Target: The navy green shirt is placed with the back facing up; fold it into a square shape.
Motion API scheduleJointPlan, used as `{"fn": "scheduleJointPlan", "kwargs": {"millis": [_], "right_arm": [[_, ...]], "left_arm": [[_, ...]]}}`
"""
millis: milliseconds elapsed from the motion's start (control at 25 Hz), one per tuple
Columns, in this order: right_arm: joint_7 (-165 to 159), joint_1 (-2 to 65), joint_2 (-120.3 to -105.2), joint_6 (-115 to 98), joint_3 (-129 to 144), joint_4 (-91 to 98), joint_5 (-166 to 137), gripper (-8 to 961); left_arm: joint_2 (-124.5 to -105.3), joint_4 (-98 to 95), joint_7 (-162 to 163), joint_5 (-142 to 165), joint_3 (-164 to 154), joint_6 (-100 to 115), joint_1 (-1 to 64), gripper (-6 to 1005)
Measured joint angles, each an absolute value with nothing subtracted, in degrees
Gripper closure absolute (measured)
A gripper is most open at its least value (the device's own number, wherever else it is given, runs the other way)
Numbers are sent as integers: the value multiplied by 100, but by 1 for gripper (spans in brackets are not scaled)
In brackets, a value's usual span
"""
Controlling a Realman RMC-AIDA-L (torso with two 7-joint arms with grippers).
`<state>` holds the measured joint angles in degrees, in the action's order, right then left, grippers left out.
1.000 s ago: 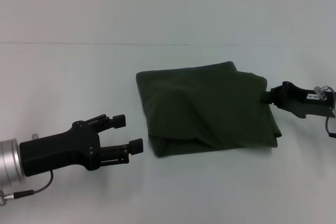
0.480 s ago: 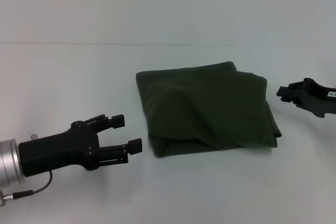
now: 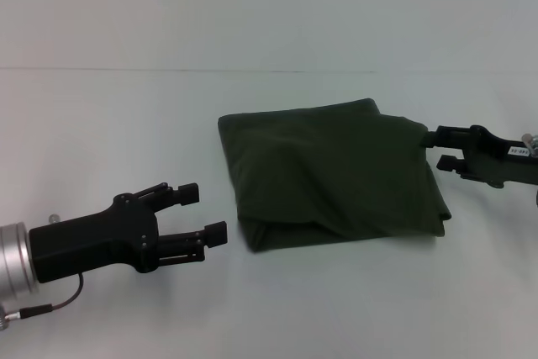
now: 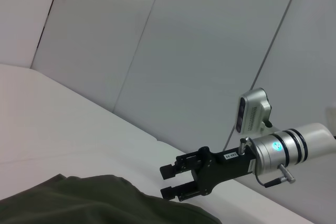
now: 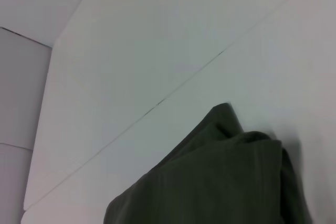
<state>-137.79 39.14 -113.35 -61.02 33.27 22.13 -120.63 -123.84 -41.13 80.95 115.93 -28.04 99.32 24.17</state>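
While the dark green shirt [image 3: 332,176] lies folded into a rough square on the white surface [image 3: 126,124], plain side up with soft creases across its top layer, the robot's two hands flank it. The right hand [image 3: 436,149] is at the shirt's far right corner, its two fingers parted one above the other with the tips at the edge of the cloth; whether they touch the fabric cannot be told from the head view. In the left wrist view the same right hand [image 4: 169,181] shows its fingers apart and nothing between them, poised just above the shirt [image 4: 94,203]. The left hand [image 3: 206,214] sits well clear of the shirt on its near left side, above the surface, its fingers spread wide and holding nothing. The right wrist view shows only a bunched, layered corner of the shirt [image 5: 220,182] against the pale surface [image 5: 157,40], with folded edges stacked at the corner.
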Motion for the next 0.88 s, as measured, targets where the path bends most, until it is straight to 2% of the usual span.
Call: {"fn": "scheduleJointPlan", "kwargs": {"millis": [320,520,880], "right_arm": [[-13806,3878,-11355,-6116,3406,2136,-12080,278],[-13813,3887,-11356,-6233,3398,2136,-12070,105],[-13791,3964,-11379,-6260,3388,2135,-12067,109]], "left_arm": [[-12384,-4110,8115,11593,-2804,9932,2427,52],[-12377,-4108,8123,11593,-2804,9932,2445,52],[-12383,-4103,8115,11593,-2804,9931,2439,52]]}}
